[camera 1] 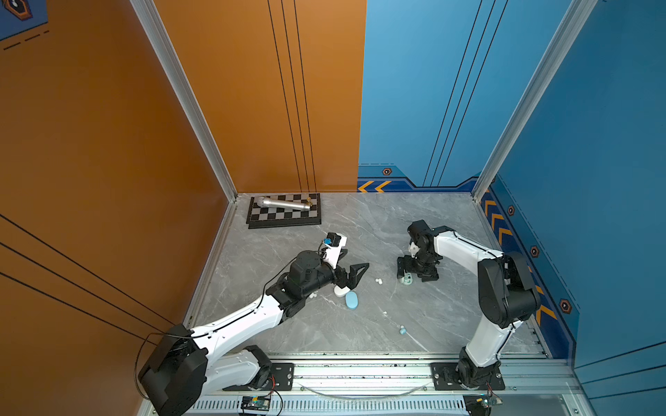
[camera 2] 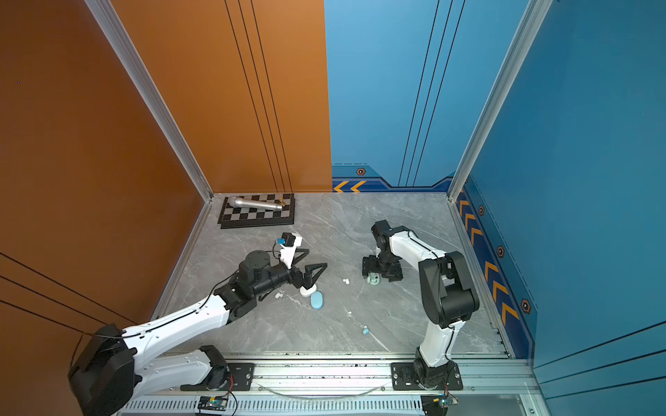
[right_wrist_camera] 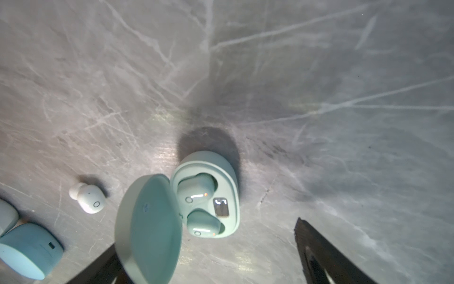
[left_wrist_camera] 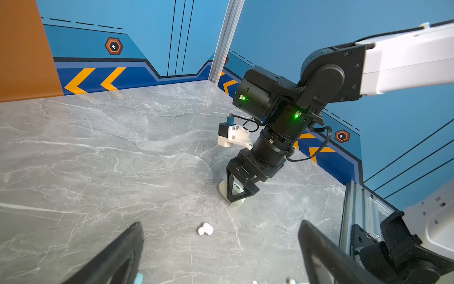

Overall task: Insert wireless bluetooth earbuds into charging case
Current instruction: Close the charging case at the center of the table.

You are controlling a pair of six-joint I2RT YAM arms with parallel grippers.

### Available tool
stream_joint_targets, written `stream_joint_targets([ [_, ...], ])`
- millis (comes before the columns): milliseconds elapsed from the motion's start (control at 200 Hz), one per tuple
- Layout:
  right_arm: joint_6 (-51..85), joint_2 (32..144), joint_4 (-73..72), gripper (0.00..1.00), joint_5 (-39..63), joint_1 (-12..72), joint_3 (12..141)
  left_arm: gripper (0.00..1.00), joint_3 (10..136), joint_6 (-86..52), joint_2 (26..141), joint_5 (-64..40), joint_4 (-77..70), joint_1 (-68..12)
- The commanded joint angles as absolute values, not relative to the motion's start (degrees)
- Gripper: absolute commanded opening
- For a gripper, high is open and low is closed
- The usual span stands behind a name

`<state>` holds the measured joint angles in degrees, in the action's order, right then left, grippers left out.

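Mint green earbuds [right_wrist_camera: 196, 190] in open case [right_wrist_camera: 232, 177] just below right end effector [right_wrist_camera: 205, 233]

Both top views bright and even; right wrist view dimmer, blurred, dark shadow behind mint case [right_wrist_camera: 208, 157]

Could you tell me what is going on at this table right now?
The right gripper stands open over the mint green case, whose lid is up with both mint green earbuds seated inside. The left gripper hangs open and empty near the blue case, which lies shut. Loose on the table lie white earbuds and pale blue earbuds.
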<state>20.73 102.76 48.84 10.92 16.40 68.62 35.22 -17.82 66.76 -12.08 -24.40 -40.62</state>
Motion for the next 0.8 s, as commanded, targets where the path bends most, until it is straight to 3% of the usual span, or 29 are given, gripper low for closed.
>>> stream_joint_targets([
  [0, 19.78, 101.37, 48.44, 0.93, 12.73, 15.31, 67.34, 0.98, 36.90, -17.05, 67.28, -12.92, -24.35, -41.16],
  [511, 22.39, 95.23, 47.76, 0.81, 14.44, 13.40, 65.25, 0.98, 37.56, -17.12, 66.66, -11.98, -23.36, -41.41],
  [796, 26.28, 87.44, 53.20, 0.82, 8.08, 27.53, 69.14, 0.98, 38.07, -22.19, 59.51, -7.85, -8.71, -38.15],
])
